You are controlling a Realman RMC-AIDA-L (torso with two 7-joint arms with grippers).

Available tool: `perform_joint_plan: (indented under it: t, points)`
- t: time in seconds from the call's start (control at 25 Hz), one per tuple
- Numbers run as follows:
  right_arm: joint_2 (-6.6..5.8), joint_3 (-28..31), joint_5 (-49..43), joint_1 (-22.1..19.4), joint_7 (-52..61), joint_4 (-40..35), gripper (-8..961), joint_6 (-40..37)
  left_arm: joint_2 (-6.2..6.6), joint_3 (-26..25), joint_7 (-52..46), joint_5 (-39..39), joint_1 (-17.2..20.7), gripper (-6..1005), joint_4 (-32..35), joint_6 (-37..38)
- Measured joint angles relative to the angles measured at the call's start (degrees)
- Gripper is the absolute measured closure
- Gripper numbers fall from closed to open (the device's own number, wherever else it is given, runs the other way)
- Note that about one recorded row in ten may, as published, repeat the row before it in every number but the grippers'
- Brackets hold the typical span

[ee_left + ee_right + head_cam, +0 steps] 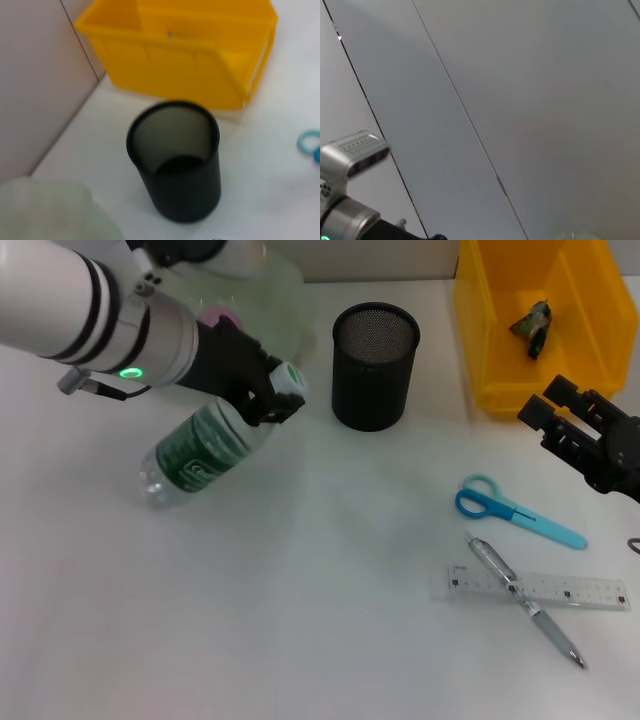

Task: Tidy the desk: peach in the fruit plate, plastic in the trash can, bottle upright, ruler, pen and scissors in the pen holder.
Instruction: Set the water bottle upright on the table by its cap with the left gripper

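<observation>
Pen (525,602) and ruler (538,587) lie crossed nearest, scissors (520,510) just beyond. Left gripper (268,390) clamps the tilted bottle (212,451) by its neck, apparently mid-uprighting; next it needs standing. Right gripper (556,419) hovers with jaws parted, empty.

Left gripper (268,390) clamped on bottle (205,452) neck: pen holder (374,365) close beside, toward yellow bin (520,335); translucent plate (270,285) just behind. Bare table (300,620) in front. Right gripper (565,425): bin behind, scissors (515,510) below.
</observation>
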Motion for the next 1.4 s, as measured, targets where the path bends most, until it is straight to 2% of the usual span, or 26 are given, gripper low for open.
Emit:
perform_joint_plan:
  t: [0.2, 0.52, 0.56, 0.84, 1.4]
  points:
    - [0.01, -0.3, -0.1, 0.2, -0.1, 0.0, 258, 0.0, 0.15, -2.1, 0.5, -3.6, 2.5, 566, 3.0, 0.1]
    - [0.06, -0.4, -0.1, 0.3, -0.1, 0.0, 256, 0.2, 0.23, -4.8, 1.0, -5.9, 3.6, 567, 3.4, 0.3]
    - [0.06, -0.4, -0.2, 0.3, -0.1, 0.0, 256, 0.2, 0.24, -6.4, 1.9, -8.0, 4.7, 568, 3.8, 0.4]
    - [0.07, -0.4, -0.2, 0.7, -0.1, 0.0, 257, 0.5, 0.24, -10.1, 4.3, -12.4, 6.0, 569, 3.8, 0.6]
    - [0.07, -0.2, -0.2, 1.4, -0.2, 0.1, 257, 0.6, 0.32, -10.4, 4.6, -12.6, 7.0, 571, 3.4, -0.9]
